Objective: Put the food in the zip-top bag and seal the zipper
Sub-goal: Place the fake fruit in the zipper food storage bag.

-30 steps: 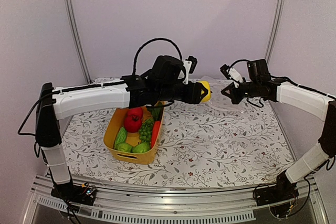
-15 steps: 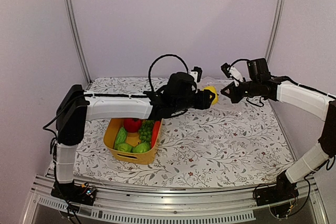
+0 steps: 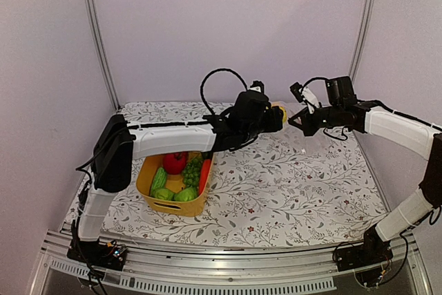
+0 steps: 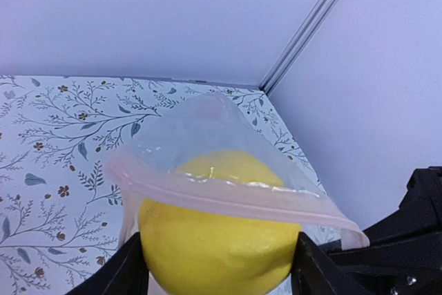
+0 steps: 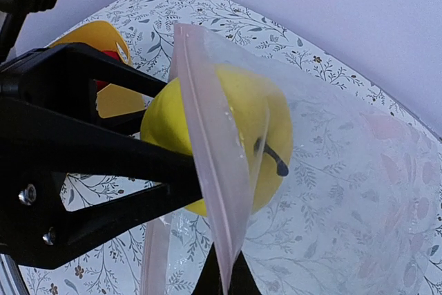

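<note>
The left arm now stretches farther toward the back right corner. The left gripper point(image 3: 275, 118) has carried the yellow apple into the mouth of the zip-top bag point(image 5: 345, 170), partway past the zipper point(image 4: 228, 195). The yellow basket point(image 3: 147, 170) lies more covered.

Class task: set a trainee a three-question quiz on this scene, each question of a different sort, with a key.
1. True or false: the yellow apple lies in the basket.
2. Which arm holds the bag? A left; B right; C neither.
3. What colour is the zipper?
Key: 1 false; 2 B; 3 pink.
</note>
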### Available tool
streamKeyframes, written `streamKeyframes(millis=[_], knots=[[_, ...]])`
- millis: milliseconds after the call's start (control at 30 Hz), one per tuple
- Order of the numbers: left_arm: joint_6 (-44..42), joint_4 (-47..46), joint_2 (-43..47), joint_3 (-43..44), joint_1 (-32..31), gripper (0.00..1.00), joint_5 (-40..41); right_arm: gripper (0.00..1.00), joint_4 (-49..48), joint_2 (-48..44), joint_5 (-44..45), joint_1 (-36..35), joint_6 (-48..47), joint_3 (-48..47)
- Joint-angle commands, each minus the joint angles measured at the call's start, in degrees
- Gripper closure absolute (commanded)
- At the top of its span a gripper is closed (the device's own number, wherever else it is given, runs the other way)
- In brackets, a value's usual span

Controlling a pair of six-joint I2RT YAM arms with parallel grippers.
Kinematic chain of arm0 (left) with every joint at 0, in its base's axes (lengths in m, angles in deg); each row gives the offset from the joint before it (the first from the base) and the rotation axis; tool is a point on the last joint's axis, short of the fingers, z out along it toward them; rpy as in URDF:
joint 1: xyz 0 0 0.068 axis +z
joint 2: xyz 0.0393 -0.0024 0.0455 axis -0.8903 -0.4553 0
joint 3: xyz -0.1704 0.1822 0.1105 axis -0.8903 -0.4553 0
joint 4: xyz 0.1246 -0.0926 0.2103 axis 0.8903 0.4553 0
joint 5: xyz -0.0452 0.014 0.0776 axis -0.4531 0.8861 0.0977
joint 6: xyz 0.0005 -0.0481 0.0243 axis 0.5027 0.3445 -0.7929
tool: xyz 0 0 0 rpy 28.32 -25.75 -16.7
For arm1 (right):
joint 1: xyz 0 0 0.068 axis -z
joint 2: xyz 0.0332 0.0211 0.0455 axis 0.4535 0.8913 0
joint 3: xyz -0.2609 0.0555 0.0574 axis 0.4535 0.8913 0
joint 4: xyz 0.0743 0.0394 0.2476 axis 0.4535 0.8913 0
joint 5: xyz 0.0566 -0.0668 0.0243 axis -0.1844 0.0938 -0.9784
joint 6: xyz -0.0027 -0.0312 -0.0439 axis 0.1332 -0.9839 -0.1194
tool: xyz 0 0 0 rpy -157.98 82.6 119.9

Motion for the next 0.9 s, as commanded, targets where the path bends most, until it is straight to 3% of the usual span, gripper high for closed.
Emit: streamKeyframes(millis=[0,33,100,133,500,867], knots=[[1.7,5.8,-2.9,4.5,0.1,0.3,3.1,1.0,1.1,-1.8,-1.0,-0.2,1.0,-1.4],[1.6,6.0,-3.1,5.3,0.1,0.27,3.0,1.0,1.0,-1.9,-0.9,-0.3,1.1,-1.5],[0.9,5.3,-3.0,5.5,0.1,0.05,2.1,1.0,1.0,-1.8,-0.5,-0.3,1.3,-1.5],[0.3,4.9,-2.7,5.3,0.1,0.01,1.8,1.0,0.9,-1.8,-0.1,-0.2,1.3,-1.5],[-8.5,-3.9,7.4,-2.9,-2.5,0.0,2.0,1.0,-0.6,-1.2,7.0,-0.1,0.7,-0.9],[-18.1,-1.2,24.1,-20.6,-3.0,0.0,9.4,1.0,-2.1,-2.7,10.1,-0.1,-2.4,0.6]])
